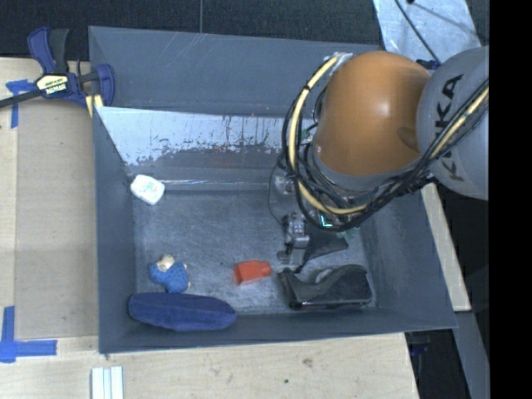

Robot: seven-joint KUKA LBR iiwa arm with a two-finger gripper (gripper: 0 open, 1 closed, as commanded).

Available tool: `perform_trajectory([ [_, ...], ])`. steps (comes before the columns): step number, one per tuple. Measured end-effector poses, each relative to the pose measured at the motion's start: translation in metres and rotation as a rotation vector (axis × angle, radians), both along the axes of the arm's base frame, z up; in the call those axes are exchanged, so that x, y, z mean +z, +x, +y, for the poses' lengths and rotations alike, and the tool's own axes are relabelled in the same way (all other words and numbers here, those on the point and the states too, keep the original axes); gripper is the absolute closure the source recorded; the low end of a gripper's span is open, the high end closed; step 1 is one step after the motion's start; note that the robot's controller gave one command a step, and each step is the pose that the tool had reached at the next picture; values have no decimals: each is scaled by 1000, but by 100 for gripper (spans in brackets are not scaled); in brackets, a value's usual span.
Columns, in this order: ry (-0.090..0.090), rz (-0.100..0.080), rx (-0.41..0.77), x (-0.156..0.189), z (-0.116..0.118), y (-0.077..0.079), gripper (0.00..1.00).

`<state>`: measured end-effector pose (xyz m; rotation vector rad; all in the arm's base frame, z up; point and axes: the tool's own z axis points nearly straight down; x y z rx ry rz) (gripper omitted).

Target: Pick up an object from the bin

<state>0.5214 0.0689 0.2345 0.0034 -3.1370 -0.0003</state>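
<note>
My gripper (297,239) hangs low over the bin's floor, right of the middle, beneath the arm's orange cover. Just below it lies a black, flat, pouch-like thing (330,288) against the bin's front wall; the gripper's tip is just above that thing's left end. A small red block (252,271) rests on the floor a little to the gripper's lower left, apart from it. Nothing shows in the gripper.
A long dark-blue pouch (181,312) lies along the front wall at the left. Above it sits a small blue toy with a pale head (169,274). A white rounded piece (148,189) lies near the back left corner. The arm covers the bin's right back part.
</note>
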Motion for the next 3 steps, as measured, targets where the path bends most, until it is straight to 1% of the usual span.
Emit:
perform_trajectory([
  [1, 1, 0, 295, -166, -6, -27, 0],
  [2, 1, -12, 292, -161, -6, -24, 100],
  [3, 0, -17, 275, -17, -17, -21, 100],
])
